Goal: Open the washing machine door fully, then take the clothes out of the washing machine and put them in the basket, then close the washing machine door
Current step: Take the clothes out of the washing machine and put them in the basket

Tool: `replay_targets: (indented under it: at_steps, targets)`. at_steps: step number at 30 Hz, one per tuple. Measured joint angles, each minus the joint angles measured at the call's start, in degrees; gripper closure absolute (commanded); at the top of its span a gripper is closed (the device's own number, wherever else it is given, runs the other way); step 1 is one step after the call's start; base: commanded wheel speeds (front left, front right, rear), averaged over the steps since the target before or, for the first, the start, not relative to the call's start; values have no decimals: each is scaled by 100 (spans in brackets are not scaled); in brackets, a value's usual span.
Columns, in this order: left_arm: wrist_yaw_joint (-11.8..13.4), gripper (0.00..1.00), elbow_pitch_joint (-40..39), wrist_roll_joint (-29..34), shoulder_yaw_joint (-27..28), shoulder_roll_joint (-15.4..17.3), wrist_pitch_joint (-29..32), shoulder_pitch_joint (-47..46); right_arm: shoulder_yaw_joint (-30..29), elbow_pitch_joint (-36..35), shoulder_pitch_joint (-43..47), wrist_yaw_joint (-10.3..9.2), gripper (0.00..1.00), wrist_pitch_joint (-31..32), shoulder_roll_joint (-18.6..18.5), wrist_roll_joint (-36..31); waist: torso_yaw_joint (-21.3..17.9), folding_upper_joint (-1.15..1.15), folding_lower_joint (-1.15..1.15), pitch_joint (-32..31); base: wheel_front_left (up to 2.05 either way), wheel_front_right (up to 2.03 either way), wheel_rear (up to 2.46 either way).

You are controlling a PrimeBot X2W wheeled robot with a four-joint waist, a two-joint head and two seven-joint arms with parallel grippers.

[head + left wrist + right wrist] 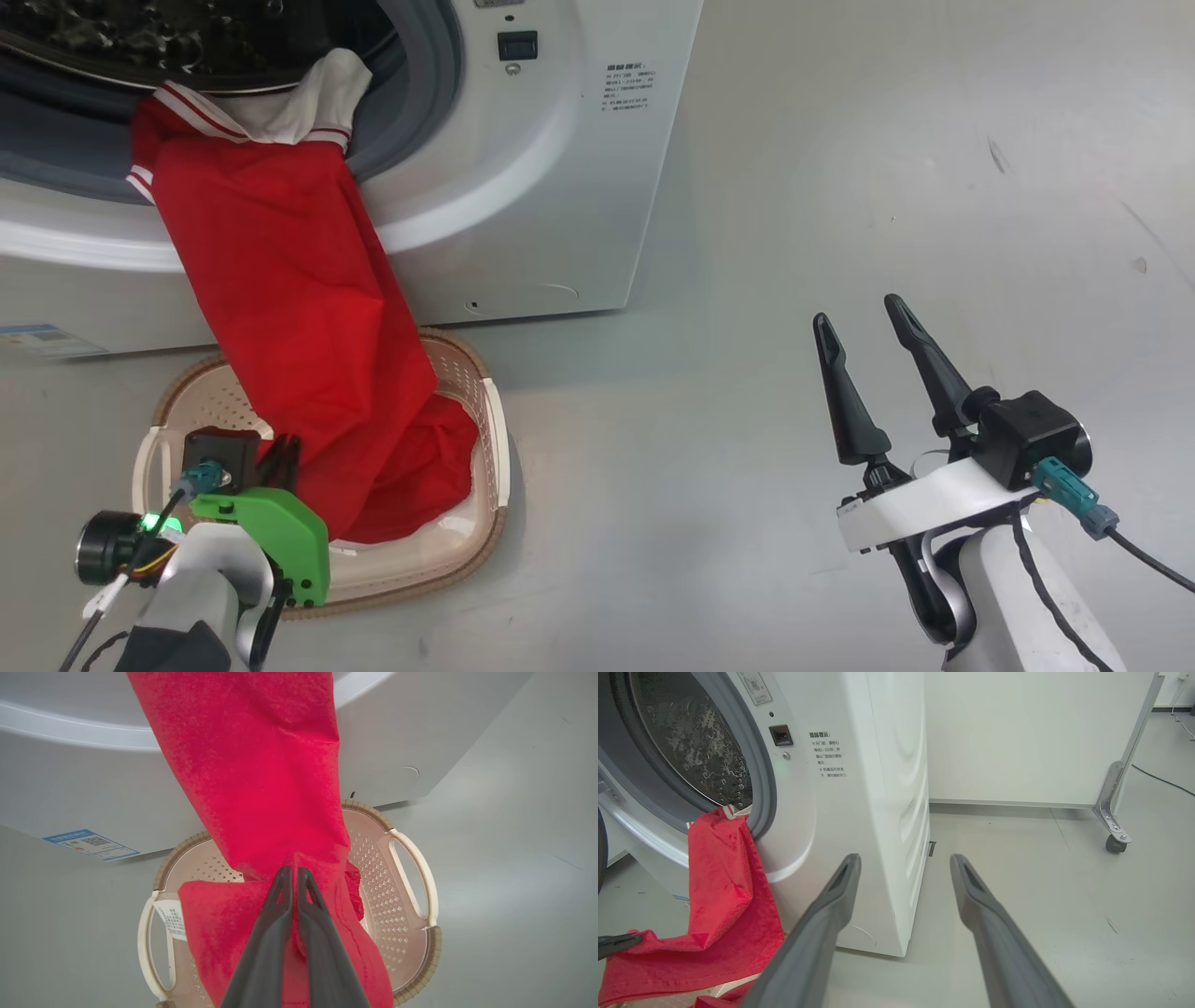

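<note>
pinching is done by the left gripper (294, 872): fingers pressed together w/ a fold of the clothes (261, 788) caught between them, low centre of the left wrist view, over the basket (416, 868). the right gripper (854, 313) is held spread wide w/ nothing in it, lower right of the head view, well apart from the work.

the garment is strung from the porthole of the washing machine (560, 187) at upper left of the head view. its white collar part is draped over the grey gasket (425, 103). the bottom end is bunched inside the basket at lower left. the task is judged part done: one end in, the other not yet out of the drum.

risks, as judged:
- if the cloth is let go now, the top end may stay hooked on the gasket lip & the piece be left hanging.
- if it's pulled hard or sideways, the light basket could be dragged or tipped, or cloth spilled over the rim.
- if the door is shut w/ fabric on the lip, it'd be trapped.

writing:
- blue label sticker (91, 843) w/ a qr code, text too small to be read.
- printed block of chinese chars (826, 753) beside the porthole, upper left of the right wrist view, not made out w/ confidence.
- white tag (170, 919) on the cloth, print illegible.
- no brand name can be read.
</note>
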Motion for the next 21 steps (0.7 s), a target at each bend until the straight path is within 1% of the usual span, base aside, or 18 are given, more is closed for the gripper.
replay_targets:
  at_steps: [2, 10, 12, 15, 21]
  targets:
    - [1, 100, 130, 4, -1, 12, 69, -109, 3, -15, -45, 30, 0, 0, 0, -23, -35, 0, 0, 110, 0, 0, 0]
    - [27, 100, 723, 18, 15, 49, 328, -387, 53, -49, -227, 30, 0, 0, 0, -32, -234, 0, 0, 525, 0, 0, 0]
    - [66, 100, 834, 18, 19, 64, 378, -470, 68, -65, -264, 30, 0, 0, -1, -31, -295, 0, 0, 620, 0, 0, 0]
    - [77, 100, 1068, 19, 37, 165, 397, -684, 86, -93, -359, 30, 0, 0, -1, -11, -457, 0, 0, 836, 0, 0, 0]
    - [121, 100, 1363, 30, 43, 176, 444, -849, 104, -103, -426, 30, 0, 0, 0, 30, -631, 0, 0, 1058, 0, 0, 0]
